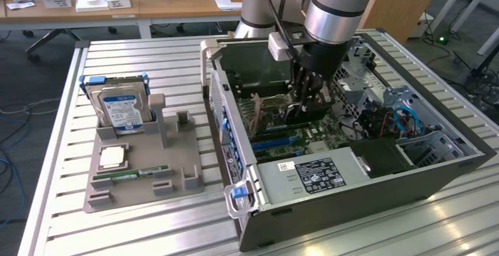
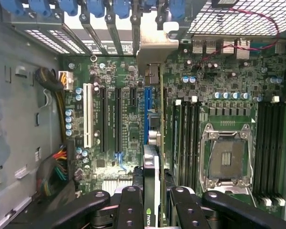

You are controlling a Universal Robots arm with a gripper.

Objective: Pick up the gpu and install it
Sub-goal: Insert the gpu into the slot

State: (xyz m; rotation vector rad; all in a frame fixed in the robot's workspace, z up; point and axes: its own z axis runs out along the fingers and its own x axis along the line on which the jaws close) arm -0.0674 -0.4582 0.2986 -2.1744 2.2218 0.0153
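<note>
Your fingers (image 2: 129, 210) were clamped on the gpu (image 2: 151, 167), held edge-on over the motherboard (image 2: 207, 95) inside the case (image 1: 351, 209), at the exterior view's centre.

gpu (image 1: 302, 114) (image 2: 152, 176) thin, dark, upright on edge, by blue slot (image 2: 147, 109) inside case (image 1: 351, 203).

Inside the computer case (image 1: 351, 209), the gpu (image 2: 151, 167) shows edge-on, its near end cut off at the gripper (image 2: 153, 193); whether it touches the case's motherboard (image 2: 214, 64) cannot be told; the case's power-supply label (image 1: 316, 176) is unreadable.
</note>
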